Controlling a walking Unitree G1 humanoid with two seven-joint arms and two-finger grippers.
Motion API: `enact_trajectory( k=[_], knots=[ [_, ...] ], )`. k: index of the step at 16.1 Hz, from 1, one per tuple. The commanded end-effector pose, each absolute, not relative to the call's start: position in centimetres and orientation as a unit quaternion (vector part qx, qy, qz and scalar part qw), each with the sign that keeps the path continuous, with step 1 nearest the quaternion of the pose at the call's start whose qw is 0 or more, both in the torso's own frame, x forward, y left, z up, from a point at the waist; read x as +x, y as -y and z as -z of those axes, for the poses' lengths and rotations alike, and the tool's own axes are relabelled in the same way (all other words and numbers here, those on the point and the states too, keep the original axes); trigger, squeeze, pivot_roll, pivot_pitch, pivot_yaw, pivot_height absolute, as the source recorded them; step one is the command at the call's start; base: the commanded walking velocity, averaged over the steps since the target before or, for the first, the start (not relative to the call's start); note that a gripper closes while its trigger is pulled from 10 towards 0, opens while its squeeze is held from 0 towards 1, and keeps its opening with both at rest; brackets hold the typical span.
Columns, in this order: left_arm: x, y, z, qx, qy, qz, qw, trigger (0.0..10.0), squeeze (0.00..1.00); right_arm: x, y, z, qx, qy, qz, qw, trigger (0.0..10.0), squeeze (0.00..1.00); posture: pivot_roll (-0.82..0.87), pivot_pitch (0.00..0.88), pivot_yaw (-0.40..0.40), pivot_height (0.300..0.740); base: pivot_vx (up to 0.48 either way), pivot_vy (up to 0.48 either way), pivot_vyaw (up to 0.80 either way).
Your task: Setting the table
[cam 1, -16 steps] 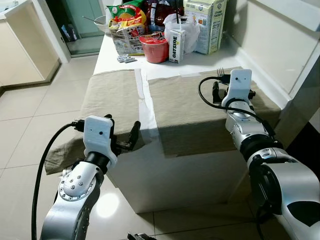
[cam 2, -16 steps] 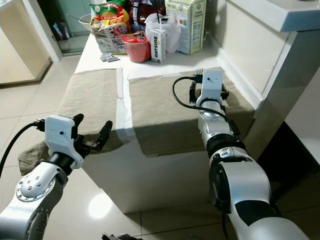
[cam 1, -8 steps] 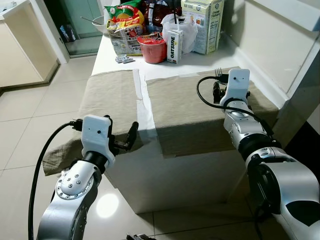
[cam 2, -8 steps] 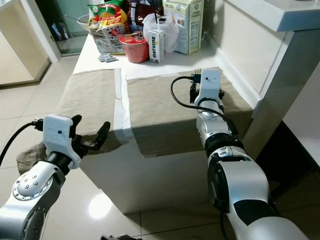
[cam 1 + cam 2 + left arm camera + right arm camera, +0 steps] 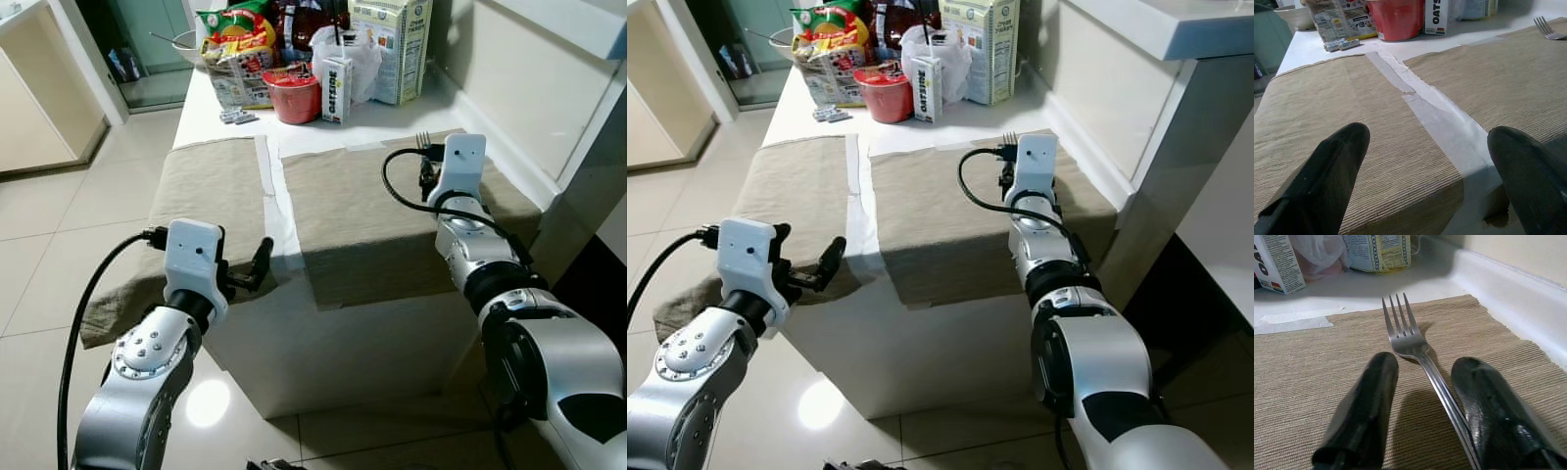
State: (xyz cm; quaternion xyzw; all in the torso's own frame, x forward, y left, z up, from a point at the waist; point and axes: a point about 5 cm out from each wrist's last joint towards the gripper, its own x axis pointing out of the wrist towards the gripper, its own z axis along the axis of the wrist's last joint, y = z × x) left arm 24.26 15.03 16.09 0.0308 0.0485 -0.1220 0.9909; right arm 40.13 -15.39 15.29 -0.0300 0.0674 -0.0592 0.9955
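Fork [image 5: 1410, 340] lies on the right-hand beige placemat [image 5: 372, 211], its handle running back between the two black fingers [image 5: 1364, 406] of the right gripper [image 5: 1422, 401], which stand parted around it; whether they actually pinch the handle cannot be told. Tines point toward the cartons [image 5: 397, 49] and red cup [image 5: 297, 95] at the table's far end. At the near table edge, the left gripper [image 5: 245, 277] hovers wide open and empty, before the left placemat [image 5: 211, 186].
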Motion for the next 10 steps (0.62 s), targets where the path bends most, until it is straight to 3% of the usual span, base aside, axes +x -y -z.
enact_trajectory(
  k=[1,10],
  knots=[
    [24.2,-15.1,-16.8,0.036,-0.040,0.122,0.991,10.0,0.00,38.5,14.6,-10.9,-0.020,-0.160,0.048,0.986,0.0,0.00,0.00,0.066,0.158,0.740,0.000,0.000,0.00],
    [24.5,-14.7,-16.8,0.038,-0.049,0.128,0.990,10.0,0.00,38.4,13.1,-11.0,-0.024,-0.145,0.026,0.989,0.0,0.00,-0.01,0.052,0.159,0.740,0.000,0.000,0.00]
  ],
)
